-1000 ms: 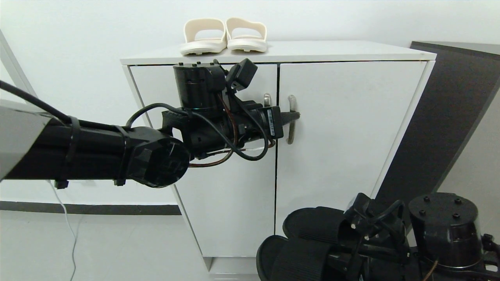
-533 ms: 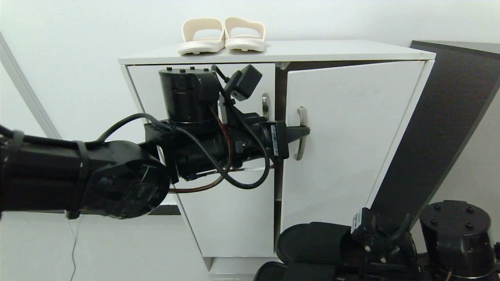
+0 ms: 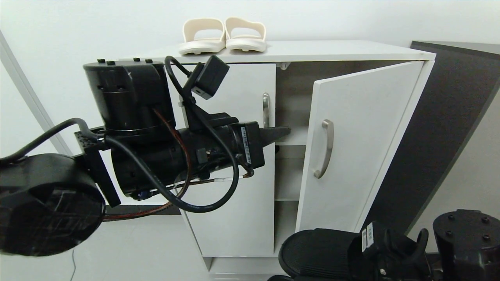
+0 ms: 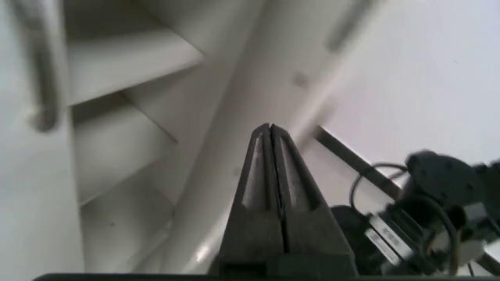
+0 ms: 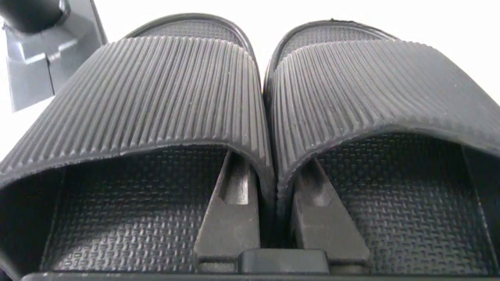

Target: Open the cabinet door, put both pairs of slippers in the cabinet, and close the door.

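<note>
Two pairs of slippers remain outside the cabinet (image 3: 332, 48). The cream slippers (image 3: 223, 36) sit on its top at 12 o'clock in the head view. The black slippers (image 3: 316, 249) hang low at 5 o'clock in the right gripper (image 5: 269, 204). That gripper has one finger under each strap and pinches the two adjoining inner walls together.

The right door (image 3: 367, 117) stands partly open, hinged on its 3 o'clock edge, and shelves (image 3: 291, 144) show in the gap. The left door (image 3: 234, 97) is closed. The left gripper (image 3: 282, 133) has its fingers pressed together and holds nothing. Its tip lies in front of the gap, apart from the right door's handle (image 3: 325, 148), which is at its 3 o'clock.

Step in hand, as judged: finish opening the right door.

1. Keep the left fingers pressed together and use them as a pusher.
2. Place the tip behind the door's free edge, near handle height, to prevent twisting.
3. Sweep toward 3 o'clock along the hinge arc, not in a straight line, so that the tip does not slip off.
4. Hold the black slippers low and back. The door's lower corner appears close above them and could catch them.
5. Stop when the opening admits a full pair.
</note>
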Tool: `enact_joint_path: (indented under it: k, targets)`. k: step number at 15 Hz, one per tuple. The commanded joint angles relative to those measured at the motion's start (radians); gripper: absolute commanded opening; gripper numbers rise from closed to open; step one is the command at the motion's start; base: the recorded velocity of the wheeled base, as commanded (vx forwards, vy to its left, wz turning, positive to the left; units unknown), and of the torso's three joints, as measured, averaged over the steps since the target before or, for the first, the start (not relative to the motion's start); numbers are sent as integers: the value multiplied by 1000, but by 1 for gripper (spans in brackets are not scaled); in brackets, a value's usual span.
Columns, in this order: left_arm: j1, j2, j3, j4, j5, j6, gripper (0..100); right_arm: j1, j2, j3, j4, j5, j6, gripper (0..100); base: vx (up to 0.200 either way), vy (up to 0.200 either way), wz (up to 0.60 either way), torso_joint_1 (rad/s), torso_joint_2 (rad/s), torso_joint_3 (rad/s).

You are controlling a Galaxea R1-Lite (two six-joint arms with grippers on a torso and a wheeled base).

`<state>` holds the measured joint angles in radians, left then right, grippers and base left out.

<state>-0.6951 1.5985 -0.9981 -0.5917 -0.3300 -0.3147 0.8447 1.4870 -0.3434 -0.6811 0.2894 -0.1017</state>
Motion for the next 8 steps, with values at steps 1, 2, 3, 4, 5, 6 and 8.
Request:
enact_joint_path:
  k: [1,2,3,4,5,6,8]
  targets:
    - [6,24,-13,-10,-3,-4,0,8,-13,17,0,1,-9,0,0,0,0,0,0,0]
    - [6,58,-31,-26,0,-6,0,17,-14,30,0,1,-18,0,0,0,0,0,0,0]
    - [6,77,-40,-37,0,-6,0,25,-14,38,0,1,-24,0,0,0,0,0,0,0]
    - [6,118,-53,-63,0,-6,0,43,-14,57,2,1,-36,0,0,0,0,0,0,0]
    - [6,141,-62,-79,2,-6,0,53,-14,72,0,1,-49,0,0,0,0,0,0,0]
    - [6,158,-71,-83,2,-6,0,60,-14,80,0,2,-56,0,0,0,0,0,0,0]
    - [6,184,-93,-83,3,-6,0,83,-14,92,0,2,-56,0,0,0,0,0,0,0]
